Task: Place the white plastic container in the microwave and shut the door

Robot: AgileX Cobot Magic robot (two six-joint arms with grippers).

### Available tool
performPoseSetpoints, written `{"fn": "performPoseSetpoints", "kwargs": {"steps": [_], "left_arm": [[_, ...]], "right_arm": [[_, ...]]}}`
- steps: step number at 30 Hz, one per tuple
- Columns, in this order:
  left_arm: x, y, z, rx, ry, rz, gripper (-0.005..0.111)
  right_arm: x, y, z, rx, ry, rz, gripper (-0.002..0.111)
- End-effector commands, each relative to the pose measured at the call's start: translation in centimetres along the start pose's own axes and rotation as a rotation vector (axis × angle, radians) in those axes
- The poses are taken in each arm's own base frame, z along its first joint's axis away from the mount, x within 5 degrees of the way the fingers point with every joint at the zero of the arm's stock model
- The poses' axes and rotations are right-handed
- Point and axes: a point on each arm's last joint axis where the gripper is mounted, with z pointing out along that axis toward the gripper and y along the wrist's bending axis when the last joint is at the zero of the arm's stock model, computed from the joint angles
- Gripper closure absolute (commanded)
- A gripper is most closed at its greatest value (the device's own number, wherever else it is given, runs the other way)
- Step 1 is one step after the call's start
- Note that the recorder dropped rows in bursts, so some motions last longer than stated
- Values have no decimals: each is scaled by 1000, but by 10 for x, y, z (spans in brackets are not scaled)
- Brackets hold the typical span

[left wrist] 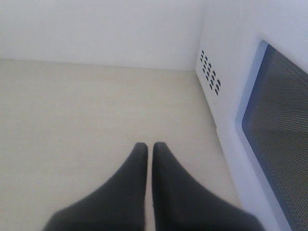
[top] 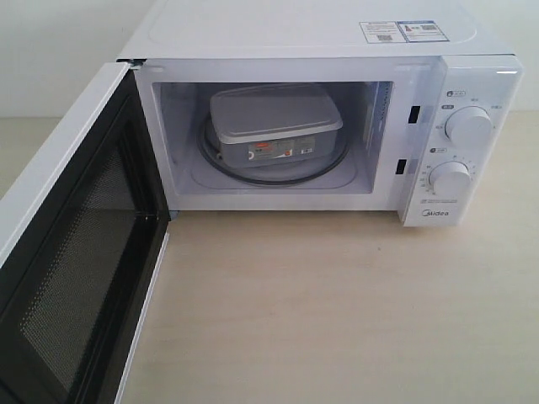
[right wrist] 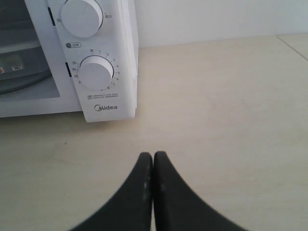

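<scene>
White plastic container (top: 274,118) sits in the microwave (top: 295,34), apart from closed left gripper (left wrist: 149,146) and closed right gripper (right wrist: 153,155).

Left end effector (left wrist: 149,145) and right end effector (right wrist: 153,155): matte black, smooth, tapered to rounded tips.

Container (top: 274,126) on turntable (top: 333,164) inside microwave (top: 337,38) — door (top: 72,252) at left.

"Midea" on the microwave (top: 295,34) front.
</scene>
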Motion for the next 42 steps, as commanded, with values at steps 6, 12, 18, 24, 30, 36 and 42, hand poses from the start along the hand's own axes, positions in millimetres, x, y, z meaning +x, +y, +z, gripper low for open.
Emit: {"fn": "performPoseSetpoints", "kwargs": {"steps": [6,12,18,24,30,36,42], "left_arm": [[1,0,0,-4,-1,1,102],[1,0,0,-4,-1,1,102],[1,0,0,-4,-1,1,102],[1,0,0,-4,-1,1,102],[-9,1,0,-9,-106,1,102],[-36,2,-8,-25,-416,2,102],[-59,2,-20,-21,-609,-30,102]], "right_arm": [[-1,0,0,3,-7,-4,108],[-1,0,0,3,-7,-4,108],[-1,0,0,3,-7,-4,108],[-1,0,0,3,-7,-4,108],[-1,0,0,3,-7,-3,108],[-8,-3,-1,49,-85,-240,108],[-12,-3,-1,49,-128,-238,108]]}}
